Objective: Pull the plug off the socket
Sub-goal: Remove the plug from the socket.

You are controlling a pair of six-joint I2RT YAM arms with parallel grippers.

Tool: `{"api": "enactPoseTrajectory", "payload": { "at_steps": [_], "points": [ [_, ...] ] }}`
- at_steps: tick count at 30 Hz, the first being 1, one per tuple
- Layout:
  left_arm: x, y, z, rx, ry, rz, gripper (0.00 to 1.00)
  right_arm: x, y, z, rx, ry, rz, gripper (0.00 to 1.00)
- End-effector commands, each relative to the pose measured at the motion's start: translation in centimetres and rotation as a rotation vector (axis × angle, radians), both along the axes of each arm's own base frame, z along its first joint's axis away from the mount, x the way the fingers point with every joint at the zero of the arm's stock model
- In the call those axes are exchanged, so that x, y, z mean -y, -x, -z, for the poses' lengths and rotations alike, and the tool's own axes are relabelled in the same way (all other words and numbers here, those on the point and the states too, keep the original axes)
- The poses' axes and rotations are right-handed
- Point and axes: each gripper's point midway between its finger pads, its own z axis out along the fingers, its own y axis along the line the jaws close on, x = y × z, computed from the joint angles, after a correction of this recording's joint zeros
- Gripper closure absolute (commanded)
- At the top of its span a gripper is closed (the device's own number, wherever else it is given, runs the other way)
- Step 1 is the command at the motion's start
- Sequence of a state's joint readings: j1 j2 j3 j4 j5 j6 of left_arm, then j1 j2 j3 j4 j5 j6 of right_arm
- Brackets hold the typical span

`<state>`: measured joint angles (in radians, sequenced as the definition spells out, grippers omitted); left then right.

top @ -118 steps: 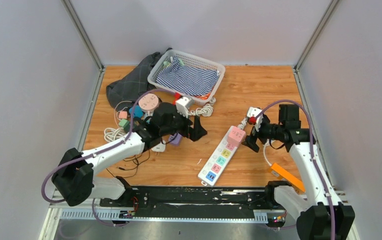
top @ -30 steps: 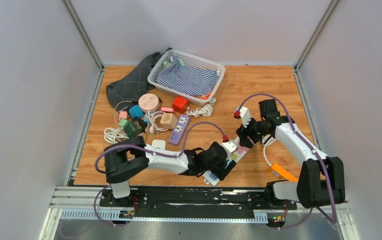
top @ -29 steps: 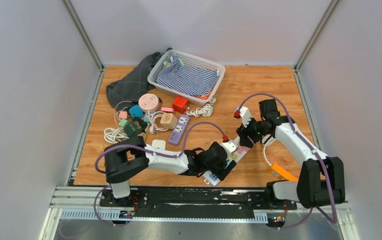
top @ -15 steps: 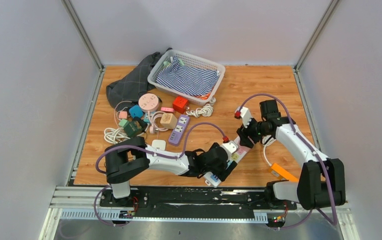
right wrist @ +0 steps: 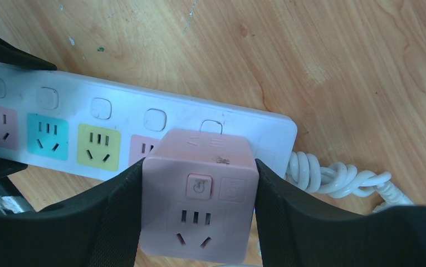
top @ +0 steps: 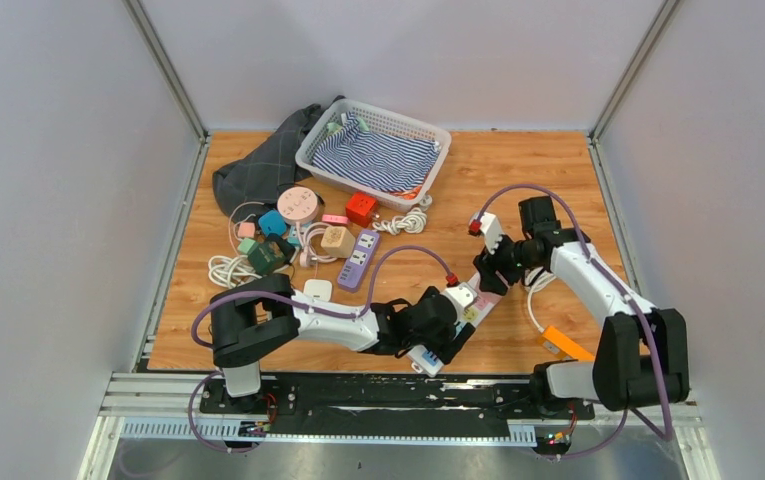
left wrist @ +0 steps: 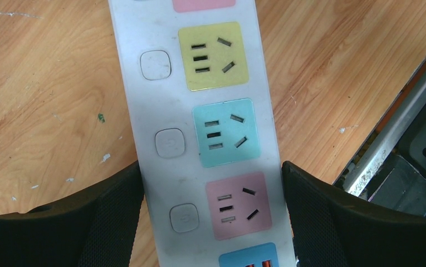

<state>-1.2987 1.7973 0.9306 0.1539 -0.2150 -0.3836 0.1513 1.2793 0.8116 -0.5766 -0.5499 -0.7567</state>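
Note:
A white power strip [top: 461, 318] with coloured sockets lies near the table's front edge; it fills the left wrist view [left wrist: 199, 128] and crosses the right wrist view [right wrist: 116, 128]. My left gripper [left wrist: 210, 217] is shut on its near end, fingers [left wrist: 116, 211] pressed to both long sides. A pink cube plug [right wrist: 199, 194] sits on the strip's cord end. My right gripper [right wrist: 199, 217] is shut on it, pads [right wrist: 116, 217] against both sides. In the top view the right gripper [top: 491, 272] hides the plug.
The strip's coiled white cord [right wrist: 338, 178] runs right. An orange block [top: 570, 347] lies by the right arm's base. A white basket [top: 374, 155] with striped cloth, a dark cloth [top: 258, 170] and several adapters and cables [top: 298, 240] fill the back left.
3.9 s ago the left gripper was up by the adapters; it has since moved down and closed on the strip's near end. The right gripper closed on the pink plug. Little moved in the last second.

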Motion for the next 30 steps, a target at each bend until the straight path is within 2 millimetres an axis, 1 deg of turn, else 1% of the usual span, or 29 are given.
{"api": "enactPoseTrajectory", "payload": {
  "at_steps": [1, 4, 8, 12, 18, 21, 23, 26, 30],
  "points": [
    [-1.5, -0.5, 1.6, 0.024, -0.079, 0.002, 1.0, 0.2, 2.4, 0.9, -0.194, -0.024, 0.015, 1.0],
    [-1.4, -0.4, 1.4, 0.024, -0.071, 0.005, 1.0, 0.7, 2.7, 1.3, -0.27, -0.018, 0.042, 1.0],
    [-1.5, -0.3, 1.3, 0.023, -0.065, 0.011, 1.0, 1.0, 2.7, 1.5, -0.28, 0.005, 0.051, 1.0],
    [-1.4, -0.3, 1.3, 0.024, -0.066, 0.014, 1.0, 0.6, 2.7, 1.3, -0.209, 0.018, 0.014, 1.0],
    [-1.3, -0.3, 1.3, 0.023, -0.062, 0.014, 1.0, -1.0, 4.4, 2.2, -0.195, 0.063, -0.13, 1.0],
    [-1.4, -0.3, 1.3, 0.022, -0.062, 0.013, 1.0, -1.2, 5.0, 2.8, -0.178, 0.104, -0.178, 1.0],
    [-1.3, -0.3, 1.2, 0.022, -0.061, 0.013, 1.0, -1.2, 5.1, 2.7, -0.174, 0.111, -0.189, 1.0],
    [-1.4, -0.3, 1.3, 0.022, -0.063, 0.013, 1.0, -0.8, 4.6, 2.6, -0.144, 0.137, -0.18, 1.0],
    [-1.4, -0.3, 1.3, 0.023, -0.063, 0.012, 1.0, 0.6, 2.7, 2.0, -0.063, 0.205, -0.087, 1.0]
  ]
}}
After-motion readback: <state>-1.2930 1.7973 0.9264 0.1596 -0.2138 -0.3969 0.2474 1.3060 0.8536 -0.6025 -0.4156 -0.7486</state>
